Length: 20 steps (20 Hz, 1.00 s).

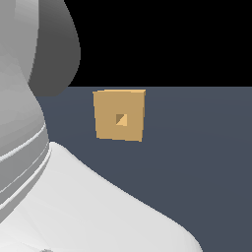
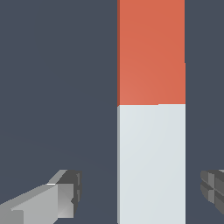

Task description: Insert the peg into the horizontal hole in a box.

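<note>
In the exterior view the box [image 1: 119,115] sits a little above and left of the frame's centre, on the dark blue-grey worktop [image 1: 197,162]. Its tan face is turned toward the camera, with a thin strip of its top side visible, and behind it the worktop ends against a black background. The horizontal hole [image 1: 121,119] shows as a small dark square at the middle of that face, far smaller than the face itself. The arm [image 1: 29,123] fills the left side and lower left of this frame as large pale grey and white curved shells, so close to the camera that they hide whatever lies below them; neither the peg nor the jaws can be seen from here.

In the wrist view the peg [image 2: 151,109] lies flat on the worktop as a long bar, its red-orange part toward the upper edge of the picture and its pale grey-white part toward the lower edge. The two colours meet near the middle of the picture. The gripper [image 2: 142,192] hangs over the white part with its jaws spread wide. One grey finger [image 2: 57,197] stands clear of the bar on one side and the other finger [image 2: 214,188] clear on the other, neither touching it.
</note>
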Available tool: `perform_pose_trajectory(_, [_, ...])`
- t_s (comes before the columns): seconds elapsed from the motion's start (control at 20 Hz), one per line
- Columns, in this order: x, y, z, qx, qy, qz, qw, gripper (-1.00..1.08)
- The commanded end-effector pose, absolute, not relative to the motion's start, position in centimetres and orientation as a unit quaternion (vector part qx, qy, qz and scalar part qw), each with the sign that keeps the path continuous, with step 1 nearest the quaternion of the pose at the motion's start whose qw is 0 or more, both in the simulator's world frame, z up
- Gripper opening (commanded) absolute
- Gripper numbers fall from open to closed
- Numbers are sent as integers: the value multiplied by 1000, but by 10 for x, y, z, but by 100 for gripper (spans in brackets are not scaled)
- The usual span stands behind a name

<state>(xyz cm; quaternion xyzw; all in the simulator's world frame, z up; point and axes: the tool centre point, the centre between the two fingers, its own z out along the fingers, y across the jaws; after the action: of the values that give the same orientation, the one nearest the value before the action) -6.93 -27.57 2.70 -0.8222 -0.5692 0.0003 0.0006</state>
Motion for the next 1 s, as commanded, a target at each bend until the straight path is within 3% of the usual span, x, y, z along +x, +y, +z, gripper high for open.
perform_pose_trajectory(0.0, [-69,-276,20,-822,-569,0,0,100])
perform_pose_trajectory(0.15, [-68,-276,17,-822,-570,0,0,100])
perform_pose_trajectory(0.2, [-68,-276,17,-822,-570,0,0,-100])
perform_pose_trajectory(0.95, [-66,-264,20,-820,-573,0,0,-100])
